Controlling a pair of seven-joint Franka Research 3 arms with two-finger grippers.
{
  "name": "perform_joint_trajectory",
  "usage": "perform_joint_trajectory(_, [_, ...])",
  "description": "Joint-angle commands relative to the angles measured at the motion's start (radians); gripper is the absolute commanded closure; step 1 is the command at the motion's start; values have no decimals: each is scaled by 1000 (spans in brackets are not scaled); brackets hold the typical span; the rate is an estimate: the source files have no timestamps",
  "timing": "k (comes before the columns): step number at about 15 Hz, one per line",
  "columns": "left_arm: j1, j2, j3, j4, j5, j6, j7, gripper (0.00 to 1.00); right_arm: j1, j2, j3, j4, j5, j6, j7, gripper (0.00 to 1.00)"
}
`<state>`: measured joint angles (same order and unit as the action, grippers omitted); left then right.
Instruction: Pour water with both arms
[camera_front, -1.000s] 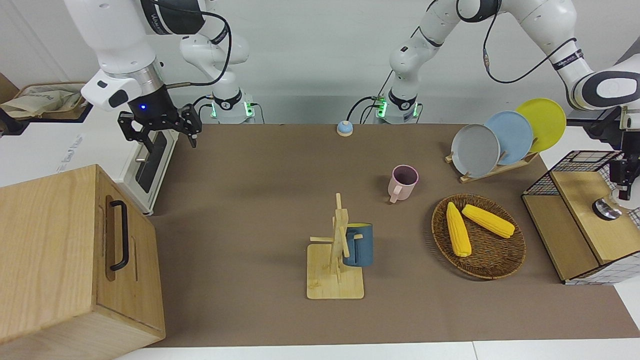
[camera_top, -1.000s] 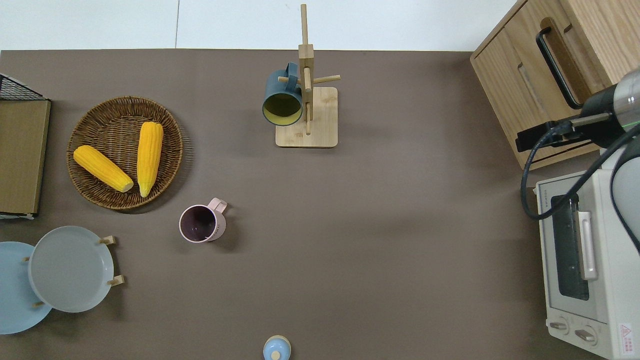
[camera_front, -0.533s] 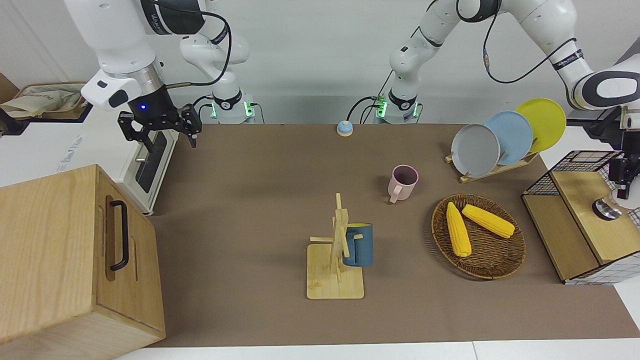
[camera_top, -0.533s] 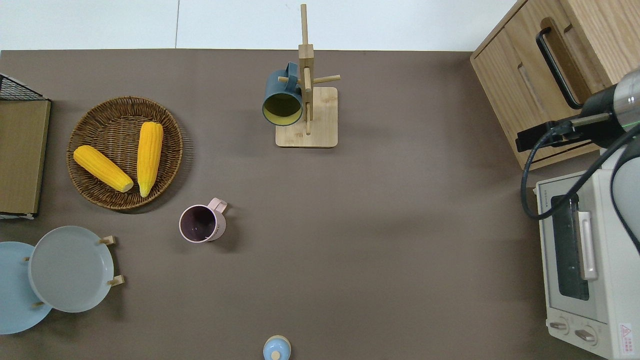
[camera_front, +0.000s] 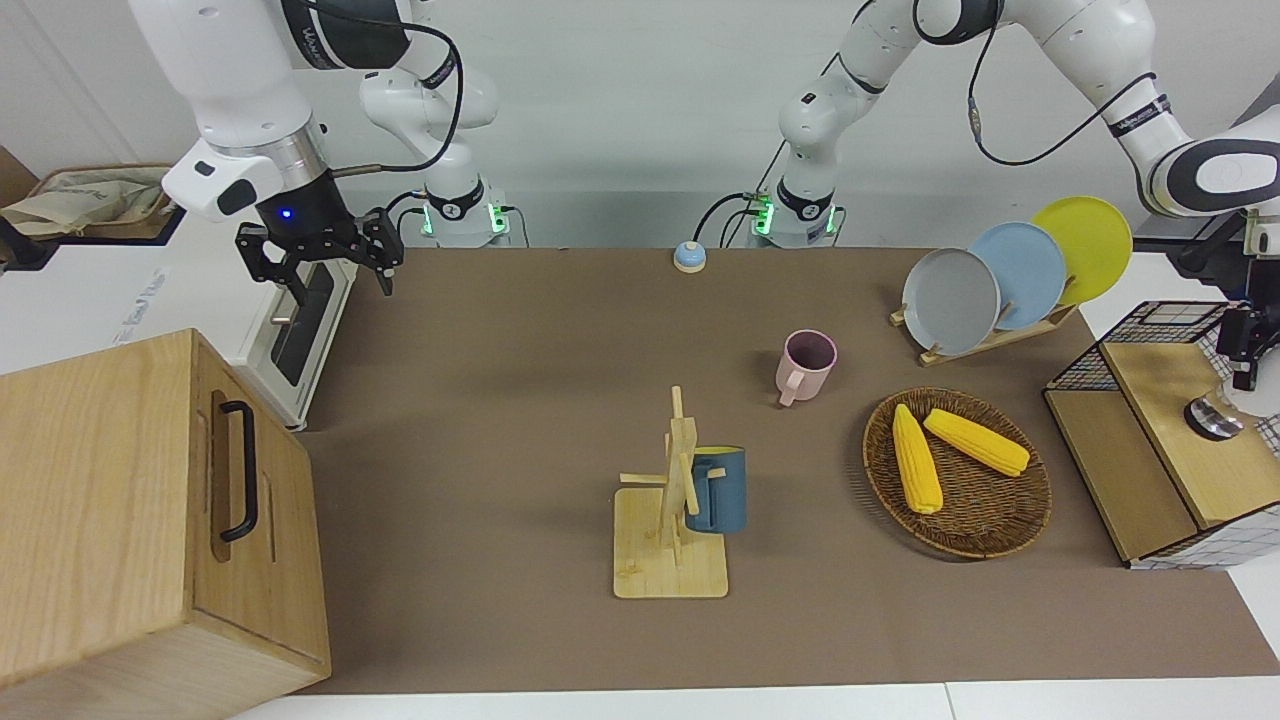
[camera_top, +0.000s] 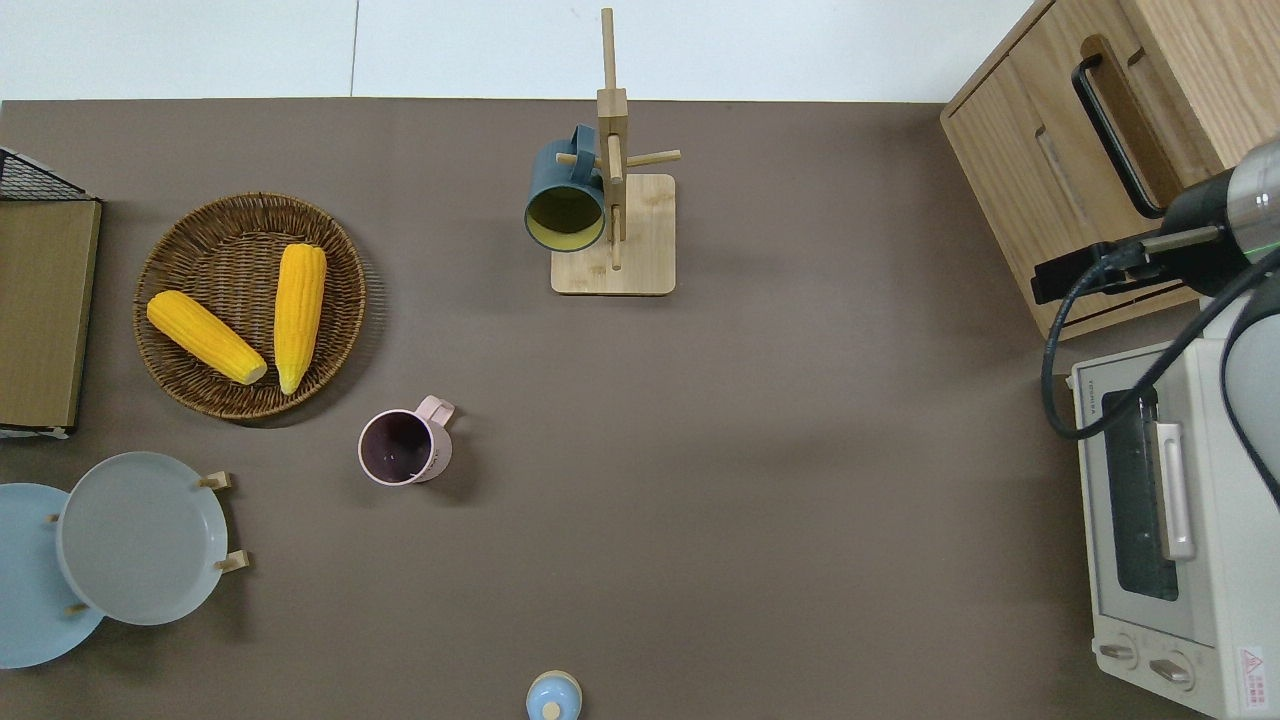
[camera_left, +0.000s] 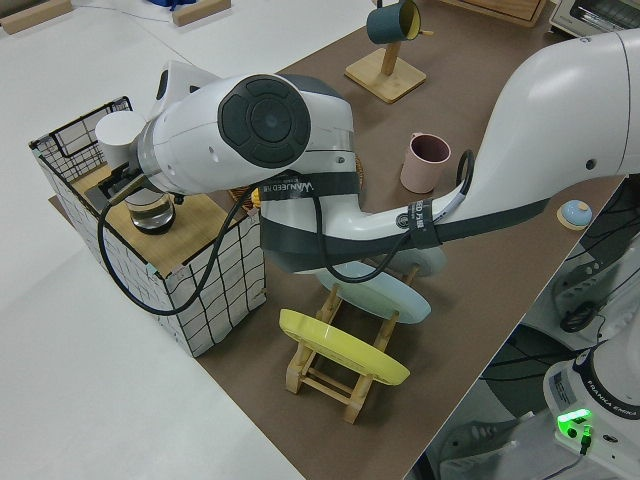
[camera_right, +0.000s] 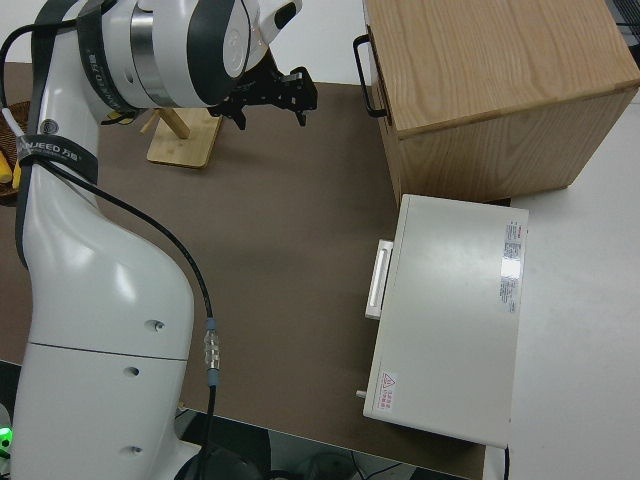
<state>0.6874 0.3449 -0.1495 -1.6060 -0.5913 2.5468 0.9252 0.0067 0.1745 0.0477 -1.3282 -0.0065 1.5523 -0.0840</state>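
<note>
Left arm creeps, no pour yet

Left pincer (camera_front: 1248, 360) has edged slightly above the glass vessel (camera_front: 1212, 418) on the wire basket's shelf (camera_front: 1160, 385) (fingers hidden, grip: cannot tell). Right pincer (camera_front: 343, 290) unchanged: spread wide, empty, by the oven (camera_top: 1150, 600). Pink mug (camera_front: 806, 362) waits untouched on the desk (camera_front: 500, 400).

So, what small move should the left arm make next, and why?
Probably back the left gripper away from the small round vessel on the wooden shelf and leave it there. The gripper hangs close to it and seems not to hold it, and the pink mug stands upright, waiting.
</note>
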Motion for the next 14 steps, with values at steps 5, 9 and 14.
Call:
perform_joint_trajectory(5, [-2,-53,15,136,441,-422,-425,2,-7,-15,4,-11,-3,-6,-22,11])
perform_joint_trajectory(9, [-5,-118,31,147,479,-595,-447,2,-7,-15,4,-11,-3,-6,-22,11])
perform_joint_trajectory(14, [-28,-173,5,144,591,-684,-474,0,-7,-15,4,-11,-3,-6,-22,11])
